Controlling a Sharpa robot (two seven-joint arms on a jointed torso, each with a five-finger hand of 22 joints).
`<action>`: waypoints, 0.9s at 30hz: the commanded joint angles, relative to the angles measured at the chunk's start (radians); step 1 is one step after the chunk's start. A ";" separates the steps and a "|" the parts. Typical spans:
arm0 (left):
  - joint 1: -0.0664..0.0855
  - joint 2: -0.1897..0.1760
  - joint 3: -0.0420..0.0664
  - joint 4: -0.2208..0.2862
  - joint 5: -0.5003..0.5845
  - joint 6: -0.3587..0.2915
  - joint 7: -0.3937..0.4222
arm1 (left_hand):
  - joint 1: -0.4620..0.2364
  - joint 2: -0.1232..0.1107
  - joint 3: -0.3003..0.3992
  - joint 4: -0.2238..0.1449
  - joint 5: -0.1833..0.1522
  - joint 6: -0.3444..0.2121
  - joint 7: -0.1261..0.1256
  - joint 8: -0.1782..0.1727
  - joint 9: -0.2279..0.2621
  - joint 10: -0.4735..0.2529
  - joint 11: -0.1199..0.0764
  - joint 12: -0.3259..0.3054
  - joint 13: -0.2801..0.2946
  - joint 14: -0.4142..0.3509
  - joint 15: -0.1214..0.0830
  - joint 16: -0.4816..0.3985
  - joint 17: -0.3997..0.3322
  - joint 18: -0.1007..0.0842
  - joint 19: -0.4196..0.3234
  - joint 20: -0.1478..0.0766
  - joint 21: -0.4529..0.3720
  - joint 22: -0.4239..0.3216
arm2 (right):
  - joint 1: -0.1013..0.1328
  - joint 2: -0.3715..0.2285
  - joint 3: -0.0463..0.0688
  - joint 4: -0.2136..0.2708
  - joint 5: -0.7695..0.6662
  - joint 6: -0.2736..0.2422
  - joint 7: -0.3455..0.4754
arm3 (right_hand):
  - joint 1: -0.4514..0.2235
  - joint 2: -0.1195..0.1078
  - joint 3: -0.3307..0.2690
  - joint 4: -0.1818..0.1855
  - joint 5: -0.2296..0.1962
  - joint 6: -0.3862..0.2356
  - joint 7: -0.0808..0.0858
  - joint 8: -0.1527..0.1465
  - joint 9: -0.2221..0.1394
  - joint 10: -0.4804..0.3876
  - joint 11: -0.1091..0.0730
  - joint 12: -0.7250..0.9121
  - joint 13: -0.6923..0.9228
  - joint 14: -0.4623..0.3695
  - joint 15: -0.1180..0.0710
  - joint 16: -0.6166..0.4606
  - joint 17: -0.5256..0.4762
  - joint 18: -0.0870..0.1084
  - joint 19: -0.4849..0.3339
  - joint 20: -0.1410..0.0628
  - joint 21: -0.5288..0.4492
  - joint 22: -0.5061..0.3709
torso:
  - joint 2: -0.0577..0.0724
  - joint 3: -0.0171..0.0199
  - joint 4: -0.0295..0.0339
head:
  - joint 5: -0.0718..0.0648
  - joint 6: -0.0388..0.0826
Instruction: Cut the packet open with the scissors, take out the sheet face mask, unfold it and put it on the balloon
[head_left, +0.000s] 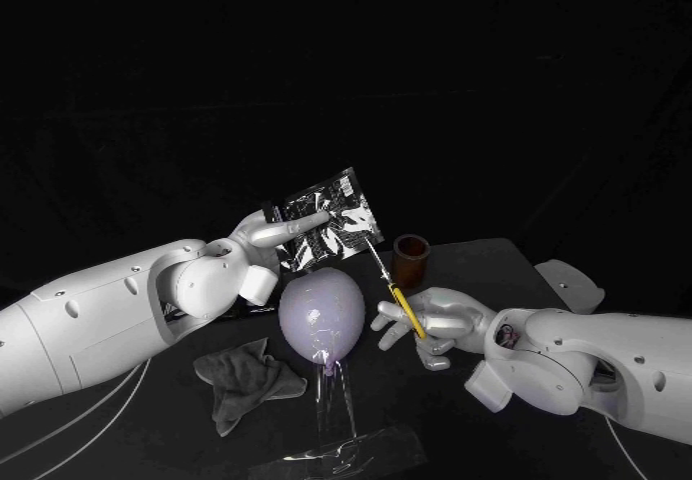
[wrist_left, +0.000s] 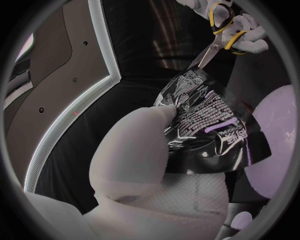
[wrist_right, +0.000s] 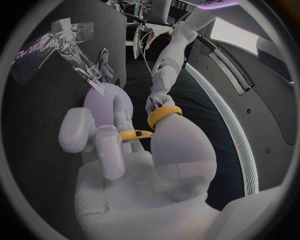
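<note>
Fingers of left hand (head_left: 281, 232), raised at frame centre, pinch one black-and-silver foil packet (head_left: 329, 220), tilted, above one pale lilac balloon (head_left: 320, 315). Right hand (head_left: 447, 322), lower right, grips one pair yellow-handled scissors (head_left: 392, 287), blades angled up, tips at packet's lower right edge. One crumpled grey cloth (head_left: 242, 380) lower left.

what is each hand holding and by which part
Left hand grips the packet by its side edge; right hand holds the scissors by their yellow handles.
</note>
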 joint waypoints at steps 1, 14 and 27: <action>0.001 0.001 0.001 0.000 -0.004 0.012 0.000 | 0.000 0.007 0.002 -0.006 0.004 0.001 0.006 0.003 0.054 0.007 -0.001 -0.005 0.000 0.007 -0.003 0.002 0.001 0.014 0.010 -0.001 0.005 0.000 | 0.001 -0.002 0.002 0.002 -0.011 0.004 0.021 | 0.004 0.012 0.005 -0.001 0.000 -0.004 0.008 0.004 -0.002 0.014 0.016 -0.001 -0.002 0.054 0.001 0.005 0.024 0.006 0.003 0.006 0.004 0.038 | 0.000 0.0004 -0.0020 | -0.001 0.001; 0.001 0.000 0.001 -0.002 -0.009 0.005 -0.002 | 0.000 0.007 0.002 -0.006 0.004 0.001 0.006 0.003 0.054 0.007 -0.001 -0.005 0.000 0.007 -0.003 0.002 0.001 0.014 0.010 -0.001 0.005 0.000 | 0.004 -0.008 0.003 -0.004 -0.018 -0.008 0.018 | 0.007 0.011 0.002 -0.002 0.000 -0.004 0.009 0.005 -0.003 0.009 0.017 -0.003 -0.007 0.051 0.001 0.001 0.016 0.008 -0.002 0.006 -0.005 0.034 | 0.000 0.0002 0.0000 | -0.006 0.005; 0.001 0.001 0.001 -0.009 -0.003 -0.010 0.008 | 0.000 0.007 0.003 -0.008 0.004 0.001 0.006 0.004 0.056 0.007 0.000 -0.005 0.000 0.007 -0.003 0.001 0.001 0.014 0.010 -0.001 0.005 -0.001 | 0.004 -0.004 0.003 -0.015 -0.045 -0.009 -0.006 | -0.005 -0.059 0.033 0.004 0.000 -0.040 0.032 -0.001 -0.022 -0.079 0.041 -0.003 -0.067 0.038 0.022 -0.009 -0.014 0.015 -0.030 0.023 -0.043 0.015 | 0.000 -0.0009 0.0006 | -0.007 0.009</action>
